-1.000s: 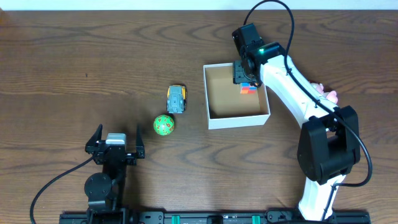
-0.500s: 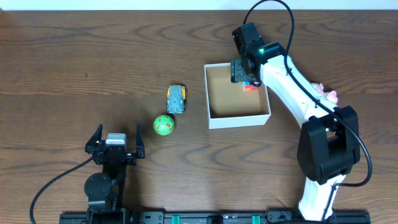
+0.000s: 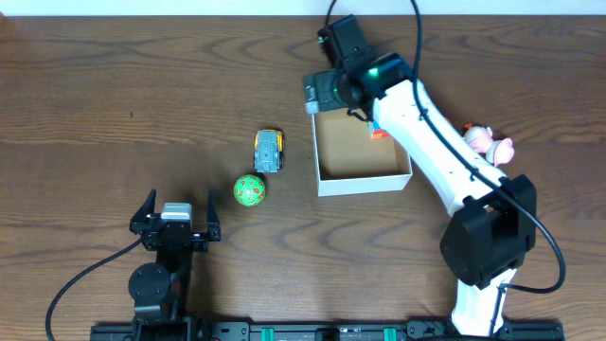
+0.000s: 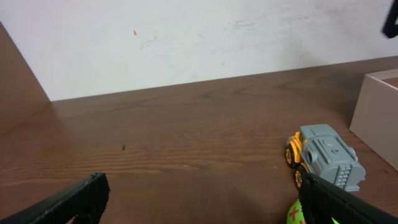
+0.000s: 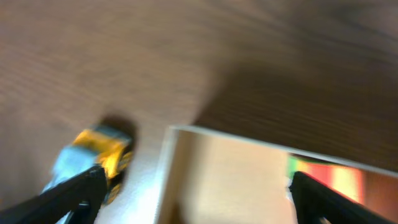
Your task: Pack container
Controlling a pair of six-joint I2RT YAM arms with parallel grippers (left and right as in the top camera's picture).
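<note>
The container (image 3: 365,180) is a square white box with a tan inside, standing right of centre. A red, green and blue block (image 3: 380,133) lies at its back right, partly under my right arm. My right gripper (image 3: 329,93) hovers over the box's back left corner, open and holding nothing. Its blurred wrist view shows the box wall (image 5: 163,180), the block (image 5: 323,174) and a grey-yellow toy truck (image 5: 93,158). My left gripper (image 3: 175,220) rests open near the front edge. The truck (image 3: 269,151) and a green ball (image 3: 250,190) lie between it and the box.
A pink toy (image 3: 490,142) lies on the table right of the box, beside my right arm. The left wrist view shows the truck (image 4: 323,155), the ball's edge (image 4: 295,214), the box wall (image 4: 376,109) and a white wall behind the table.
My right gripper has swung left from over the block to the box's back left corner, its jaws opening wider. The block stays in the box. The left arm has not moved.
</note>
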